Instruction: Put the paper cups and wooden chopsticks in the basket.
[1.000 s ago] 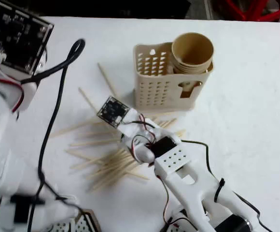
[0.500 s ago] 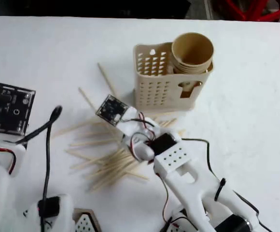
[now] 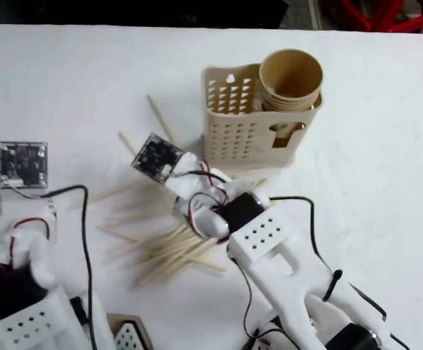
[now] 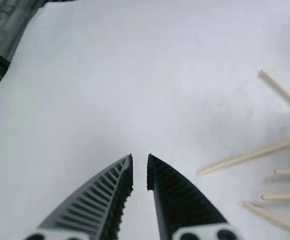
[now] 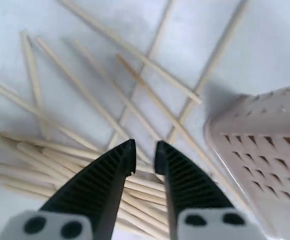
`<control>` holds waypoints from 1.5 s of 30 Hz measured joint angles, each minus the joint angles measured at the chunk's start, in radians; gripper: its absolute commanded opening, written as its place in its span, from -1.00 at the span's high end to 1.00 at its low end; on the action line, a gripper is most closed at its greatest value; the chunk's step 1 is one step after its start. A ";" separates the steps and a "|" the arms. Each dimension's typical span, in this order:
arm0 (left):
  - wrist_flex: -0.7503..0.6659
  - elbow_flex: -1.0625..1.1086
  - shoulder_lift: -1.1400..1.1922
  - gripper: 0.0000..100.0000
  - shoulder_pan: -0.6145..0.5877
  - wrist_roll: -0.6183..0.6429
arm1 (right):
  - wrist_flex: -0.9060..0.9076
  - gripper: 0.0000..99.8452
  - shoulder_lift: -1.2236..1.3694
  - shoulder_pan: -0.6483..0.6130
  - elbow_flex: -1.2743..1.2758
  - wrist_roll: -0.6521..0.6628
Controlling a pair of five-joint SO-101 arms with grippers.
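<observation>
I'm looking at two white plastic arms: the left arm (image 3: 29,321) and the right arm (image 3: 292,277) are each showing a plate dotted with small holes. A square black camera board (image 3: 22,163) is riding on each wrist, with black cables (image 3: 86,240) and thin red wires (image 3: 197,208) trailing along. The left gripper (image 4: 139,159) and right gripper (image 5: 145,147) are showing black ribbed fingers (image 4: 110,200) on pale bases with dark screw holes.

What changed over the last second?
Left arm lowered over the table's left side. Right gripper edged slightly left over the chopsticks. Nothing grasped or released. Basket, paper cups, chopsticks stayed put.
</observation>
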 measured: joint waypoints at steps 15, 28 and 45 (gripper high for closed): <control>-0.196 0.457 -0.209 0.86 -0.008 0.054 | 0.133 0.51 0.496 -0.127 -0.356 0.114; -0.189 0.474 -0.272 0.86 -0.006 0.057 | 0.143 0.53 0.950 -0.071 -0.651 0.190; -0.186 0.479 -0.273 0.86 -0.006 0.057 | 0.189 0.96 0.948 -0.031 -0.712 0.190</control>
